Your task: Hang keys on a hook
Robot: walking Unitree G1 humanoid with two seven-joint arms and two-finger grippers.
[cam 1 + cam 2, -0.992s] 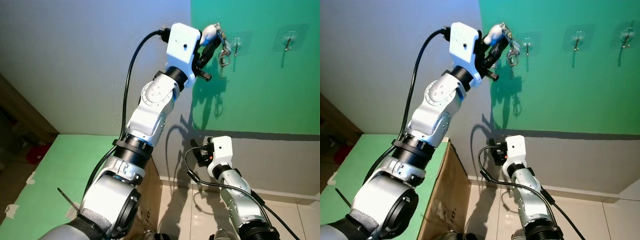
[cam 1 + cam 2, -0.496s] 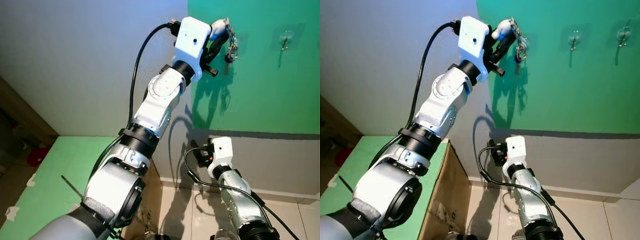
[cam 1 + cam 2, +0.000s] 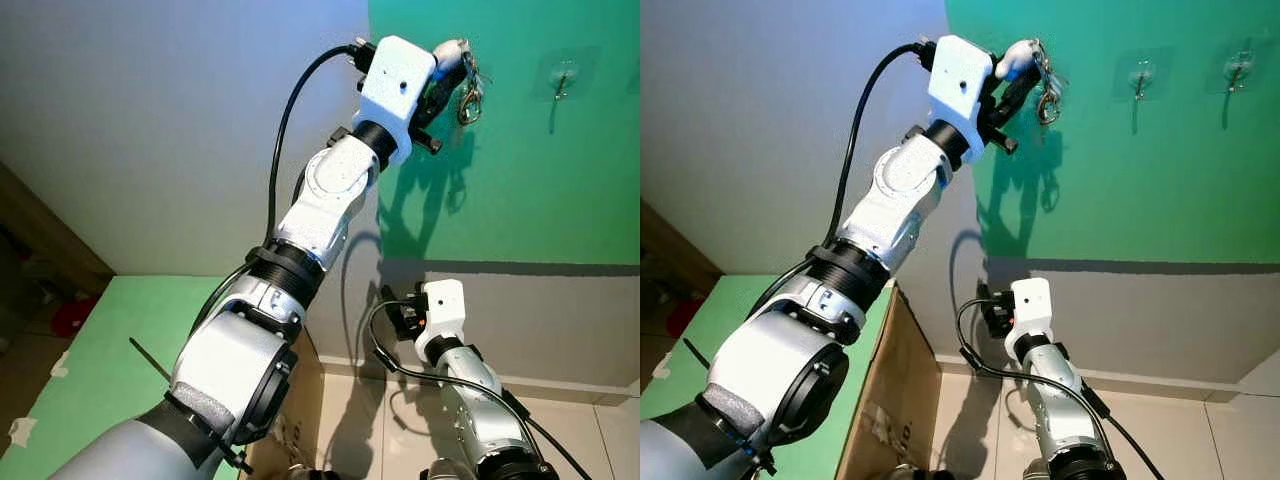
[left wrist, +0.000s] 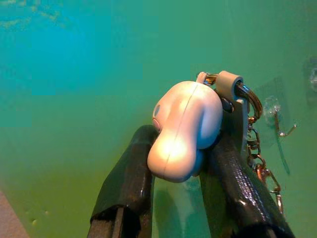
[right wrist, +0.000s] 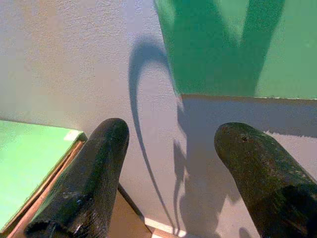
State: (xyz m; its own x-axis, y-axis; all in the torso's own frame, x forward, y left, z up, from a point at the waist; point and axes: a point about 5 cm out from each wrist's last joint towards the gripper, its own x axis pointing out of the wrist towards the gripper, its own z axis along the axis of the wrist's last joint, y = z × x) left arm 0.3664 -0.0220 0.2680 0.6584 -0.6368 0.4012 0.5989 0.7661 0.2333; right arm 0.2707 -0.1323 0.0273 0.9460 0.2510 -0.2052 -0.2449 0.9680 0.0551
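The keys (image 4: 184, 136), a white fob with a ring and chain, sit squeezed between the two black fingers (image 4: 126, 181) of the left gripper (image 3: 447, 78), high up by the green wall (image 3: 520, 170). The chain hangs near a clear hook (image 4: 277, 121). Low down, the right gripper (image 5: 168, 168) points at the wall with its fingers spread apart, holding nothing.

Bright, sharp views (hard arm shadows behind).
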